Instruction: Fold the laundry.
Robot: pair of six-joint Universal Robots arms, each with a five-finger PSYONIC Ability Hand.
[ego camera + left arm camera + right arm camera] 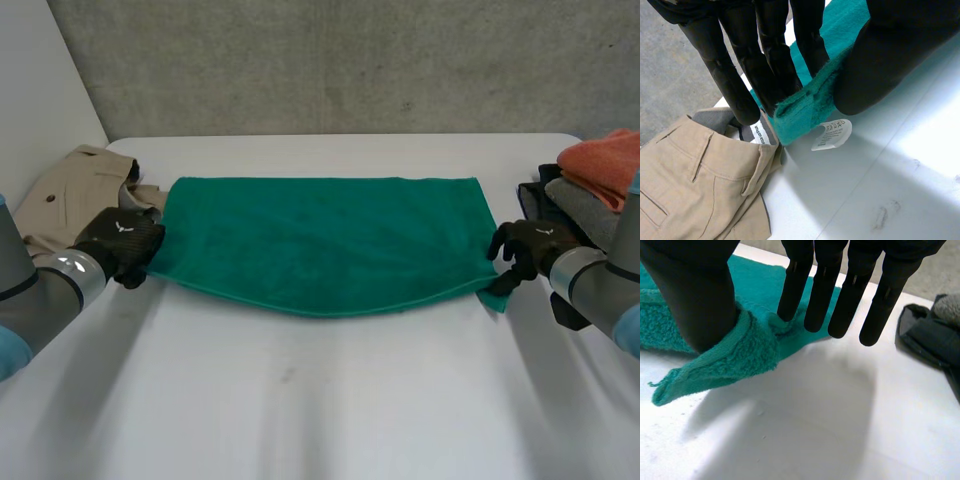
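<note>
I see the green terry towel (325,245) lying folded and stretched flat on the white table (320,400) between both hands. My left hand (125,240) pinches the towel's hemmed end between thumb and fingers (772,65), and a small white care label (832,134) hangs from the hem just past the fingertips. My right hand (535,245) grips the opposite corner, its thumb pressing bunched cloth against its fingers (792,290). Crumpled beige cotton trousers (60,200) lie just beside the left fingers. A clothes stack topped by an orange cloth (605,160) sits near the right fingers.
</note>
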